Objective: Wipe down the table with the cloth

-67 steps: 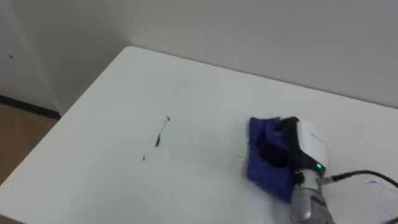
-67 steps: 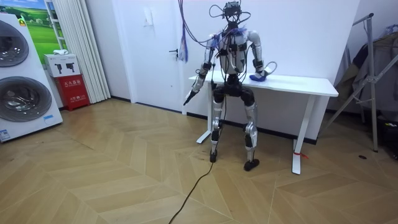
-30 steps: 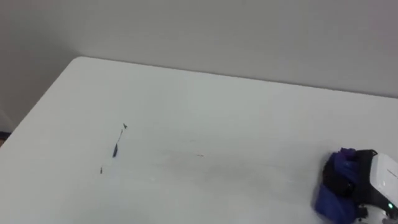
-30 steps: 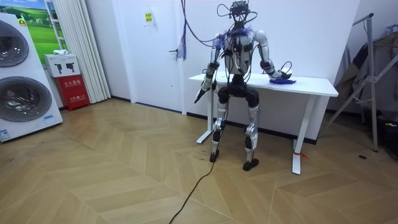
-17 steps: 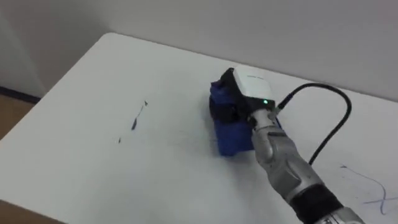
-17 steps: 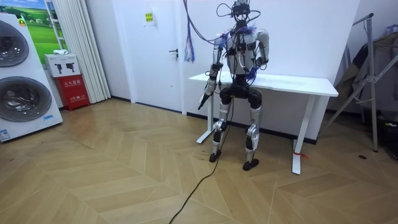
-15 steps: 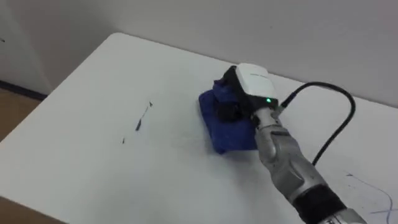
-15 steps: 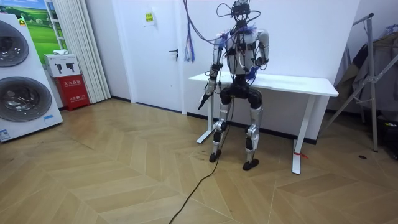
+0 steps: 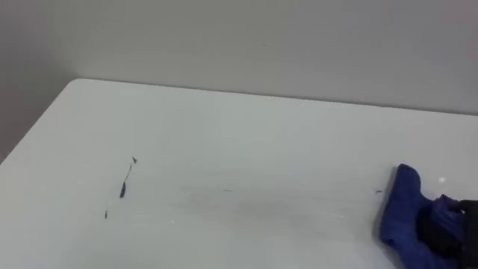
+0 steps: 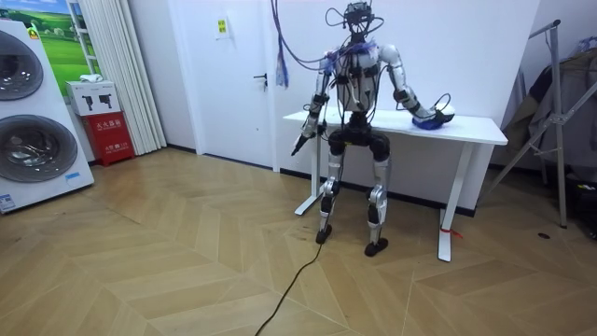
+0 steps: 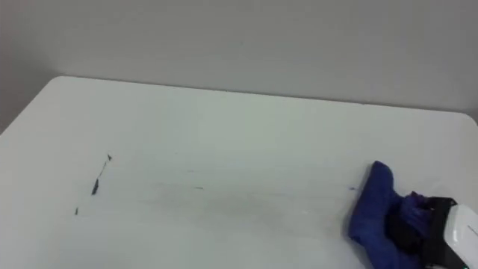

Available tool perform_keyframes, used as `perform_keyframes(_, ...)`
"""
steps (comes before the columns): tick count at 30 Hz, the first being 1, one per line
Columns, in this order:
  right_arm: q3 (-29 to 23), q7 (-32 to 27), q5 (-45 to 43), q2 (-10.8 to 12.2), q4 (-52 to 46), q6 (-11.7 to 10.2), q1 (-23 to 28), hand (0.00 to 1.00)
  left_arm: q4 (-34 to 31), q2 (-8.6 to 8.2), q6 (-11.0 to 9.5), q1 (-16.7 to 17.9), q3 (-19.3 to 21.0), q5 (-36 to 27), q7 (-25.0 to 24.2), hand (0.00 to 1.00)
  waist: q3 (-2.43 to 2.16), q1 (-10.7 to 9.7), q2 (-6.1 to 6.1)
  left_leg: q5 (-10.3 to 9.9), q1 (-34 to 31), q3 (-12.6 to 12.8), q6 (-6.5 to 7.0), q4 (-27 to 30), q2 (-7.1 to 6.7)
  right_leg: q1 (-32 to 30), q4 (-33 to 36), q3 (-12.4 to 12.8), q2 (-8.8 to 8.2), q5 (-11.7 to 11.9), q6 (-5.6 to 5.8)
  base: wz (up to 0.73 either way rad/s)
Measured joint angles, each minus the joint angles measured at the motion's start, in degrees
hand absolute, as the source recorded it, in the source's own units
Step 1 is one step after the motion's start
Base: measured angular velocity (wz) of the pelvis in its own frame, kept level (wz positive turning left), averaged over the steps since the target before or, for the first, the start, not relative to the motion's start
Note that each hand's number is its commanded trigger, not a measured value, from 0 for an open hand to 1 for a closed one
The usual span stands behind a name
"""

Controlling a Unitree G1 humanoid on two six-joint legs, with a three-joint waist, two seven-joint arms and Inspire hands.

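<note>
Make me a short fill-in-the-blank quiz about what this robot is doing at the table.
The cloth gripped by the right hand is ____ in colour.
The table it rests on is ____.
The dark marks lie on the robot's ____ side, apart from the cloth.
Missing words: blue; white; left.

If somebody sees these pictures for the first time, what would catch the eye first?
The blue cloth stands out against the white table. It lies near the table's right end, with the right hand gripping it. Next come the small dark marks on the table's left part, far from the cloth.
</note>
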Motion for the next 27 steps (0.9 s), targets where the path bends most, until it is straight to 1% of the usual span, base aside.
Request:
perform_keyframes(1,0.1,0.3,0.0,0.2,0.0,1.3,-0.7,1.0,-0.2,-0.15,0.0,-0.8,-1.7,-0.5,0.1,0.0,-0.01,0.4,0.02,0.0,0.2,0.0,-0.01,0.1,0.03,0.1,0.0,0.0,0.05,0.1,-0.08,-0.06)
perform_keyframes(2,0.5,0.4,-0.1,0.3,0.0,2.1,-1.3,1.0,-0.3,-0.22,0.0,-1.1,-2.5,-0.6,0.2,0.0,-0.01,0.6,0.04,0.0,0.2,0.1,-0.01,0.1,0.07,0.1,0.0,0.2,0.17,0.2,-0.15,-0.12)
perform_keyframes(3,1.4,0.7,-0.4,0.6,-1.0,4.1,-2.7,1.0,-0.1,-0.3,0.1,-1.8,-4.2,-0.6,0.4,0.0,0.01,1.4,0.18,0.0,0.2,0.4,-0.07,0.1,0.28,-0.1,-0.1,0.8,0.54,0.5,-0.38,-0.27)
perform_keyframes(4,2.5,1.1,-1.3,1.1,-2.0,6.6,-3.8,1.0,-0.1,-0.79,0.2,-2.6,-5.1,-0.6,0.7,0.0,0.02,2.6,0.26,0.0,0.3,0.6,-0.13,0.0,0.45,-0.7,-0.1,1.4,0.92,0.9,-0.76,-0.37)
perform_keyframes(5,3.2,1.5,-2.3,1.3,-2.5,8.1,-4.6,1.0,0.2,-0.96,0.3,-2.8,-5.6,-0.7,1.0,0.0,0.04,3.2,0.29,0.0,0.3,0.6,-0.13,0.0,0.52,-1.0,0.0,1.5,1.09,1.2,-0.99,-0.48)
perform_keyframes(6,4.8,3.4,-4.5,2.1,-4.4,11.5,-6.3,1.0,1.3,-1.09,0.4,-3.0,-6.8,-1.0,1.3,0.0,0.1,4.7,0.33,0.0,0.3,0.6,-0.25,-0.1,0.85,-1.7,0.0,1.7,1.64,1.7,-1.51,-0.53)
perform_keyframes(7,8.3,5.9,-6.5,2.8,-6.8,14.6,-8.5,1.0,2.1,-1.22,0.9,-3.4,-7.7,-1.0,1.7,0.0,0.12,6.1,0.34,-0.1,0.2,0.6,-0.52,-0.1,1.24,-2.5,0.1,1.5,2.23,2.1,-2.1,-0.54)
perform_keyframes(8,10.6,7.6,-7.6,3.3,-7.8,15.7,-10.1,1.0,2.5,-1.29,1.4,-3.7,-8.4,-1.0,1.8,0.0,0.22,7.0,0.49,-0.2,0.1,0.4,-0.67,-0.1,1.32,-3.0,0.4,1.5,2.47,2.3,-2.34,-0.5)
perform_keyframes(9,15.1,11.4,-11.6,4.7,-9.8,17.6,-14.0,1.0,4.2,-1.43,1.9,-4.0,-9.4,-1.1,1.9,0.0,0.48,8.6,0.74,-0.2,-0.1,0.1,-0.77,-0.2,1.56,-3.7,0.6,1.3,2.95,2.6,-2.89,-0.43)
perform_keyframes(10,19.9,15.1,-14.8,6.8,-11.2,18.3,-18.6,1.0,4.5,-1.85,2.8,-4.3,-9.5,-1.6,1.9,0.0,0.77,10.6,1.04,-0.2,-0.4,-0.9,-0.77,-0.2,1.54,-4.5,0.7,1.3,3.39,2.8,-3.24,-0.32)
perform_keyframes(11,21.9,16.7,-15.9,7.3,-11.5,18.4,-21.3,1.0,4.6,-1.85,3.0,-4.3,-9.9,-1.9,1.8,0.0,0.94,11.4,1.17,-0.2,-0.8,-1.6,-0.76,-0.2,1.53,-5.0,0.7,1.3,3.59,2.9,-3.38,-0.03)
perform_keyframes(12,26.2,19.2,-17.8,9.3,-11.7,18.2,-26.5,1.0,4.7,-1.73,3.9,-4.6,-11.0,-2.3,1.6,0.0,1.63,12.0,1.29,-0.1,-1.7,-3.1,-0.71,-0.1,1.49,-5.4,0.6,1.0,3.84,2.8,-3.65,0.25)
perform_keyframes(13,28.5,21.5,-20.6,10.8,-12.9,18.0,-29.9,1.0,4.7,-1.87,4.4,-4.4,-11.2,-2.3,0.9,0.0,1.82,14.4,1.4,0.5,-2.7,-3.9,-1.21,-0.2,1.44,-6.0,0.6,0.8,3.88,2.5,-3.96,0.3)
perform_keyframes(14,29.3,22.2,-22.0,11.3,-13.9,17.8,-31.1,1.0,4.6,-1.89,4.4,-4.1,-11.1,-2.3,0.6,0.0,1.8,15.9,1.41,0.6,-3.0,-4.2,-1.21,-0.4,1.44,-6.3,0.5,0.6,3.89,2.4,-3.97,0.31)
perform_keyframes(15,30.8,23.1,-22.8,11.7,-14.8,17.3,-33.2,1.0,4.0,-1.8,4.8,-3.2,-10.6,-2.4,0.0,0.0,1.53,17.8,0.95,1.0,-3.4,-5.0,-0.98,-0.9,1.32,-6.5,0.4,0.0,3.78,2.2,-3.98,0.34)
perform_keyframes(16,31.5,23.6,-23.0,12.1,-14.9,16.7,-34.6,1.0,3.9,-1.53,5.6,-1.3,-9.8,-2.4,-0.6,0.0,1.58,18.6,1.03,1.4,-3.6,-5.9,-0.85,-1.2,1.16,-6.3,0.4,-0.7,3.56,1.9,-3.78,0.4)
perform_keyframes(17,31.6,23.7,-23.1,12.1,-14.9,16.4,-34.8,1.0,3.9,-1.45,6.1,-0.4,-9.3,-2.6,-1.1,0.0,1.55,18.8,0.94,1.3,-3.7,-6.2,-0.8,-1.0,1.07,-6.1,0.4,-1.2,3.38,1.6,-3.59,0.49)
perform_keyframes(18,31.3,23.7,-23.1,11.9,-14.3,16.3,-34.4,1.0,3.9,-1.32,7.2,0.8,-8.5,-3.1,-1.9,0.0,1.47,18.5,0.6,1.4,-3.7,-7.5,-0.67,-0.9,0.6,-5.6,0.5,-2.6,2.87,1.2,-3.19,0.62)
perform_keyframes(19,30.6,23.8,-23.1,11.3,-12.8,16.3,-33.2,1.0,3.9,-1.32,7.7,1.3,-8.0,-3.5,-2.6,0.0,1.58,17.7,0.5,1.5,-3.8,-8.1,-0.4,-0.6,0.14,-4.8,0.6,-3.8,2.26,1.0,-2.85,0.63)
perform_keyframes(20,30.2,23.8,-23.2,11.0,-11.7,16.3,-32.3,1.0,3.9,-1.32,7.7,1.4,-7.9,-3.9,-3.1,0.0,1.59,17.3,0.52,1.6,-3.8,-8.1,-0.26,-0.5,-0.12,-4.4,0.8,-4.3,1.84,0.9,-2.6,0.58)
perform_keyframes(21,29.1,23.5,-23.1,10.3,-9.0,16.1,-30.0,1.0,3.9,-1.23,7.5,1.4,-7.7,-3.9,-3.9,0.0,1.68,16.7,0.62,1.7,-3.2,-7.7,-0.12,-0.3,-0.47,-3.7,0.8,-4.8,1.34,0.7,-2.39,0.39)
perform_keyframes(22,26.2,20.6,-21.2,10.5,-7.4,13.4,-26.4,1.0,3.9,-1.31,7.2,1.7,-7.5,-3.9,-4.2,0.0,1.68,15.5,0.92,1.5,-2.6,-7.2,0.25,-0.1,-1.04,-2.8,1.3,-5.1,0.53,0.1,-1.53,0.3)
perform_keyframes(23,25.3,19.2,-21.2,10.4,-7.1,12.4,-25.3,1.0,3.9,-1.38,7.0,1.8,-7.5,-3.9,-4.5,0.0,1.69,14.6,1.19,1.4,-2.2,-7.0,0.5,0.0,-1.29,-2.4,1.8,-5.1,0.12,-0.1,-1.2,0.28)
perform_keyframes(24,23.6,16.4,-20.1,10.3,-6.0,10.3,-23.3,1.0,3.9,-1.36,6.6,1.6,-6.9,-3.8,-5.0,0.0,1.7,12.3,1.48,1.3,-1.6,-6.6,0.61,0.1,-1.98,-1.5,2.6,-5.2,-0.81,-0.6,-0.56,0.39)
perform_keyframes(25,21.1,13.9,-20.0,10.2,-5.2,8.5,-21.1,1.0,3.9,-1.37,6.2,0.7,-6.0,-3.1,-5.2,0.0,1.59,9.8,1.65,1.1,-1.1,-5.0,1.5,0.3,-2.63,-1.0,3.8,-5.1,-1.99,-1.4,0.31,0.43)
perform_keyframes(26,19.5,12.6,-19.7,10.1,-5.2,7.8,-19.8,1.0,3.9,-1.36,6.0,0.5,-5.6,-2.4,-5.2,0.0,1.59,9.1,1.81,1.0,-1.0,-4.4,1.75,0.2,-2.94,-0.9,4.4,-4.9,-2.5,-1.7,0.62,0.24)
perform_keyframes(27,17.2,9.9,-18.9,9.5,-5.2,7.4,-17.6,1.0,3.7,-1.37,5.4,-0.7,-4.6,-1.0,-5.2,0.0,1.55,8.3,2.17,0.7,-0.9,-4.1,2.31,0.6,-3.61,-0.8,5.2,-5.1,-3.35,-1.9,0.78,0.0)
